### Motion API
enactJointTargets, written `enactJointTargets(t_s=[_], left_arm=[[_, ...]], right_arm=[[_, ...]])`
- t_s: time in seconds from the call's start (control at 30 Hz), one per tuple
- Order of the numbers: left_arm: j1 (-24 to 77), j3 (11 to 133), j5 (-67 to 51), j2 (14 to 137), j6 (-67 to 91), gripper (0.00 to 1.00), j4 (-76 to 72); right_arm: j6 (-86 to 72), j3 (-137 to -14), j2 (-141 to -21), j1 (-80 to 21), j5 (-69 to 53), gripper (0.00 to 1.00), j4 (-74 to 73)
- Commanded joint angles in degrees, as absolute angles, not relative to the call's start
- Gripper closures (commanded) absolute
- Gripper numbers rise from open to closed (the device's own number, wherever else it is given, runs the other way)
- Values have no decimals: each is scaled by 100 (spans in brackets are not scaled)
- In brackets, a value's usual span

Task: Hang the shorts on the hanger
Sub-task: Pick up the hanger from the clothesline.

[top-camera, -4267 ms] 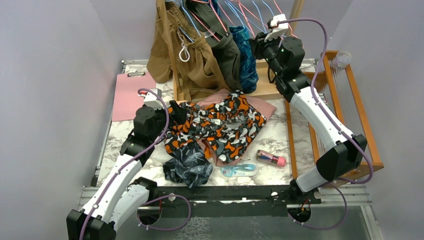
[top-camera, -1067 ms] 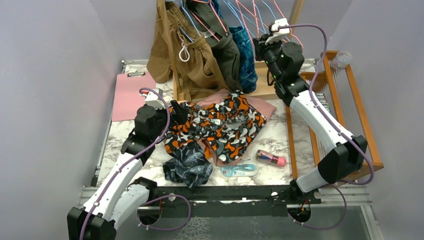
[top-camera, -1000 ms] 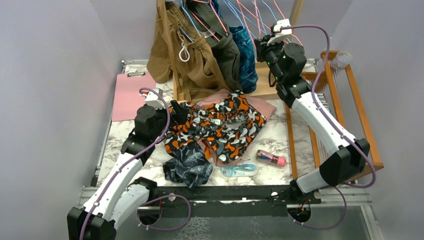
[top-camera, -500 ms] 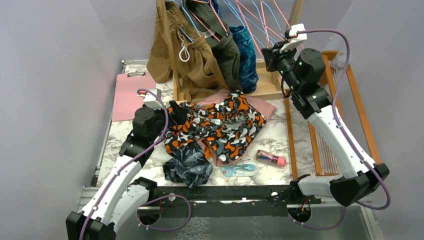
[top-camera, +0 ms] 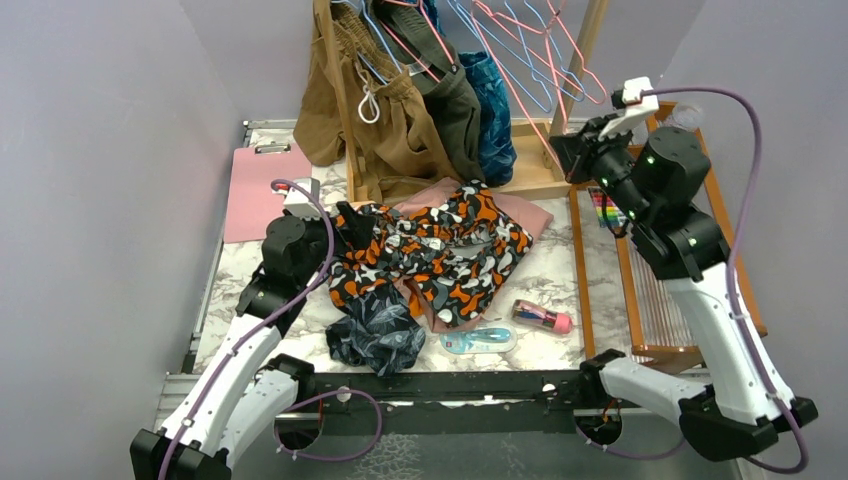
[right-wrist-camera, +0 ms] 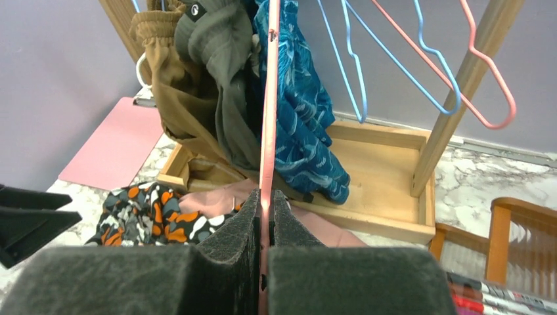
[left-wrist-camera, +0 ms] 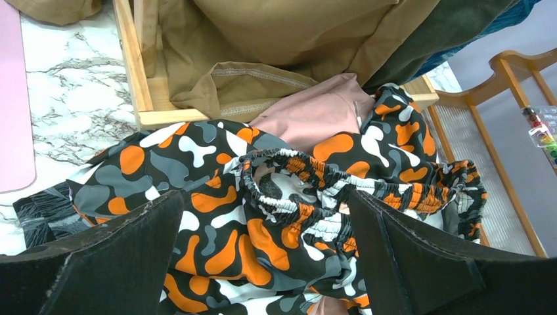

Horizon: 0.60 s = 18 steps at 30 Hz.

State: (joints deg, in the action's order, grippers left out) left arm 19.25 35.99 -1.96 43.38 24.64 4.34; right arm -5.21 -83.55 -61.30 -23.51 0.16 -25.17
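Pink clipboard lies far left on the marble table. Just right of it, the left gripper hangs with its fingers spread wide at the left edge of the shorts. The shorts lie crumpled mid-table on a dusty-pink garment; whether a finger brushes the cloth is hard to tell. Further right, near the wooden rack, the right gripper is pinched tight on the hanger, its thin wire between the pads, well apart from the shorts.
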Motion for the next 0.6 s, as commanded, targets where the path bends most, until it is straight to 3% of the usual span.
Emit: enactJointTargets(t_s=[0.0,0.4,0.57], left_arm=[[1944,3638,-25,4228,2449,1,354],[1951,4078,1383,3879,2307,1,787],[1947,4874,1962,3682,2558,1,1161]], right_arm=[[-674,-8551,-5718,-2324,-56,99,-3227],[-1406,-9418,-5034,-2329,-356,99,-5045],[-1213,-9378,-4923,-2384,-1921,99,-4607]])
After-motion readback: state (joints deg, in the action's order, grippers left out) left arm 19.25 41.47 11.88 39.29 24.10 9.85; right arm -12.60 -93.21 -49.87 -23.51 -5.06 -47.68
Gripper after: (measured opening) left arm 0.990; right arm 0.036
